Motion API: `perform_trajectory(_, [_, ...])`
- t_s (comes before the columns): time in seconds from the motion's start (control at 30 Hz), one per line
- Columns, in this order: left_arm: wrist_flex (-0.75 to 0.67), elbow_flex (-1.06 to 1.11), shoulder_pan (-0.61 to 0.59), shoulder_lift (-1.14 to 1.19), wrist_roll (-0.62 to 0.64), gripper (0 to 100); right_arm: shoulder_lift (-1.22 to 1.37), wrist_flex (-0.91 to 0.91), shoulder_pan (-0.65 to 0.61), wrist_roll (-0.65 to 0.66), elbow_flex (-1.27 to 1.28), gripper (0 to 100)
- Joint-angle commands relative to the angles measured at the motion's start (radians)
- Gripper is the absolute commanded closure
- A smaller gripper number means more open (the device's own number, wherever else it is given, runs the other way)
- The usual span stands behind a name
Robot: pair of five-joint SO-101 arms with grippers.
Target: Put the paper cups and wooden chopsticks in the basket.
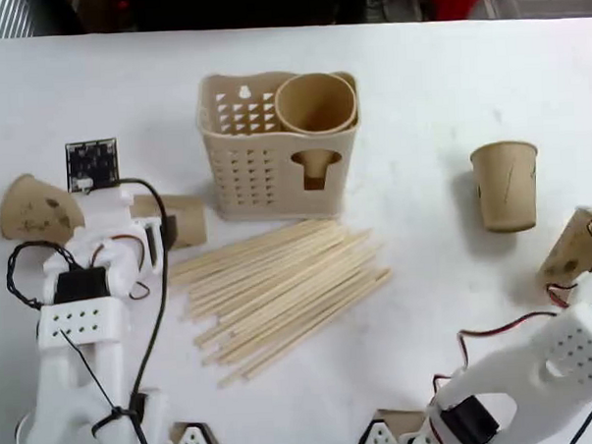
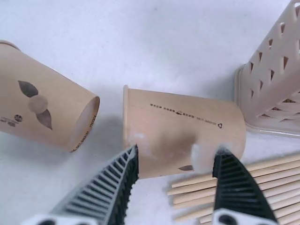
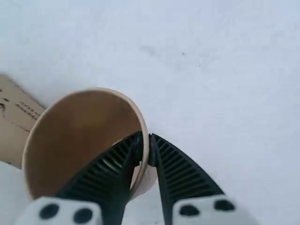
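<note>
My left gripper (image 2: 177,154) is open, with a finger on either side of a paper cup (image 2: 183,131) lying on its side next to the chopsticks (image 2: 234,187). In the high view that cup (image 1: 175,219) lies left of the beige basket (image 1: 274,159), which holds one cup (image 1: 315,101). Another cup (image 1: 35,209) lies further left. The loose wooden chopsticks (image 1: 279,292) lie in front of the basket. My right gripper (image 3: 145,137) is shut on the rim of a tilted cup (image 3: 79,136), one finger inside and one outside. This cup (image 1: 572,244) is at the far right. Another cup (image 1: 506,183) lies on its side nearby.
A small black marker board (image 1: 91,162) sits on the left arm (image 1: 79,320), near its gripper. Cables trail around both arms. The white table (image 1: 418,89) is bare to the right of the basket and at the front centre.
</note>
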Motion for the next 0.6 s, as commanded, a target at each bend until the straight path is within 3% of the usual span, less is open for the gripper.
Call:
perform_trajectory(0.0, [-0.02,-0.003,0.012,0.002,0.015,74,-0.205,0.001,-0.041,-0.041,-0.029,98.3])
perform_trajectory(0.13, [-0.02,-0.003,0.013,0.004,0.015,74,-0.395,0.001,-0.131,-0.081,-0.031,98.3])
perform_trajectory(0.23, [-0.02,-0.003,0.013,0.004,0.015,74,-0.542,-0.008,-0.269,-0.091,-0.038,98.2])
perform_trajectory(0.4, [-0.02,-0.003,0.013,0.004,0.015,74,-0.719,-0.136,-0.591,-0.092,-0.031,98.1])
perform_trajectory(0.57, [-0.02,-0.003,0.013,0.004,0.015,74,-0.73,-0.36,-0.915,-0.094,-0.028,98.1])
